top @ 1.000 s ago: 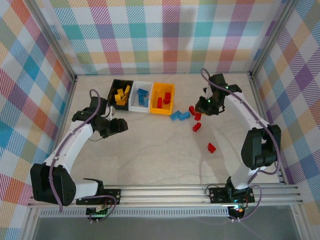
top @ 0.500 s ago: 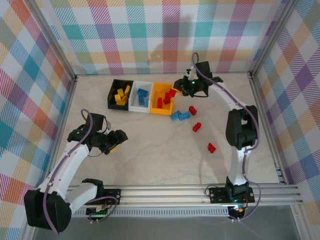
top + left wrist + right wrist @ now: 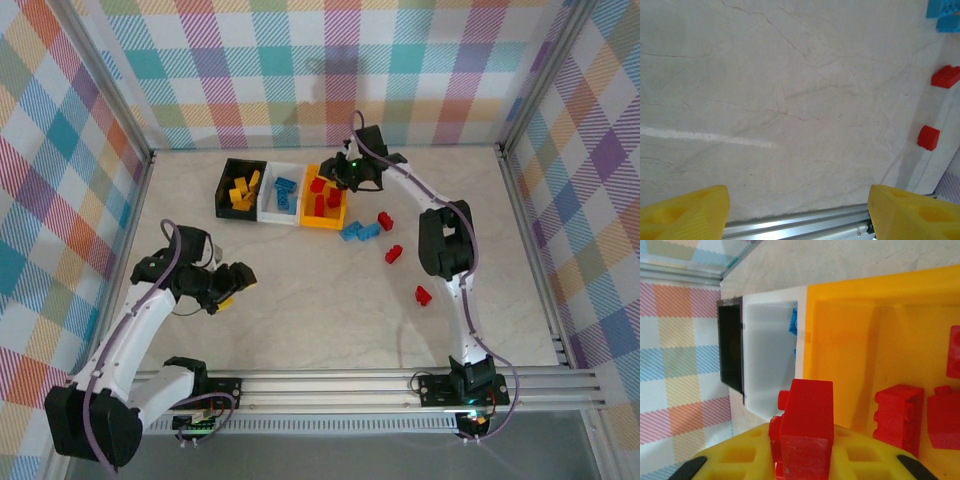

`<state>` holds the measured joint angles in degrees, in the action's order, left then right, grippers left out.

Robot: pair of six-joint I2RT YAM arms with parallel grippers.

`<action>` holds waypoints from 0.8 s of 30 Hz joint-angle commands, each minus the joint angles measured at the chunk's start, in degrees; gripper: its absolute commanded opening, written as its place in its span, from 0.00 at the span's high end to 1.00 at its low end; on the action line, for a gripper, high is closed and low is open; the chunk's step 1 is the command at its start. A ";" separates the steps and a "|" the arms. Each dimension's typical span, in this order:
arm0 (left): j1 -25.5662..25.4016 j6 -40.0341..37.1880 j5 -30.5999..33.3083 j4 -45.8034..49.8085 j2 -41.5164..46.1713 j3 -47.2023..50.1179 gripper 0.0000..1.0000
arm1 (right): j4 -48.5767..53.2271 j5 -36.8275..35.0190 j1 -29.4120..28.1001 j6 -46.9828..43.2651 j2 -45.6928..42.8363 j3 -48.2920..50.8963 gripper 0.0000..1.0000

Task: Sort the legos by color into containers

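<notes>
My right gripper [image 3: 331, 180] hangs over the yellow-orange bin [image 3: 310, 222], shut on a red lego [image 3: 805, 423] that sticks up between its yellow fingers [image 3: 740, 460]. Below it that bin [image 3: 850, 335] holds other red legos [image 3: 897, 415]. To its left stand the white bin [image 3: 271, 213] with blue legos [image 3: 286, 190] and the black bin [image 3: 226, 178] with yellow legos [image 3: 242, 190]. Loose on the table lie blue legos [image 3: 358, 232] and three red legos [image 3: 385, 221], [image 3: 394, 254], [image 3: 423, 295]. My left gripper [image 3: 233, 283] is open over bare table, nothing between its fingers [image 3: 685, 215].
The bins sit in a row near the back wall. A metal rail [image 3: 330, 382] runs along the near edge, seen also as the rail [image 3: 795, 224] under my left gripper. Plaid walls enclose the table. Two red legos [image 3: 928, 137] and a blue lego [image 3: 942, 10] lie right of my left gripper.
My right gripper has swung left from the loose pile to above the yellow-orange bin, carrying the red lego. My left arm pulled back toward the near left, then stayed.
</notes>
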<state>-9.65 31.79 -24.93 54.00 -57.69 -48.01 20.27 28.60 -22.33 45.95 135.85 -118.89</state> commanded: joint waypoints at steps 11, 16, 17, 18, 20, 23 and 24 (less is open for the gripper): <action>-3.62 -4.69 0.28 0.29 1.89 0.33 0.25 | 7.81 -6.04 -1.01 -2.58 -3.94 -4.70 0.47; -3.70 -3.91 -0.09 0.71 -1.52 -3.09 0.24 | 21.72 -8.30 0.12 -9.94 -11.74 -1.09 0.39; -3.71 -3.98 0.13 0.29 -2.29 -3.58 0.24 | 25.32 -10.04 0.41 -13.00 -13.92 0.73 0.38; -3.76 -4.02 0.50 -0.36 -3.33 -3.87 0.24 | 28.85 -12.01 0.92 -16.38 -16.12 2.86 0.36; -3.96 -3.11 1.00 -2.27 -4.88 -3.60 0.24 | 34.82 -15.97 2.04 -21.62 -20.13 8.07 0.33; -5.26 0.47 1.77 -5.77 -5.98 -2.86 0.24 | 38.28 -21.99 3.91 -27.96 -26.78 18.50 0.32; -5.99 1.81 2.06 -6.72 -6.16 -2.69 0.24 | 38.57 -22.70 4.78 -28.43 -28.99 21.95 0.32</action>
<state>-13.89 30.20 -23.92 50.72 -63.59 -50.39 49.39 12.56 -19.57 26.00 110.28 -103.81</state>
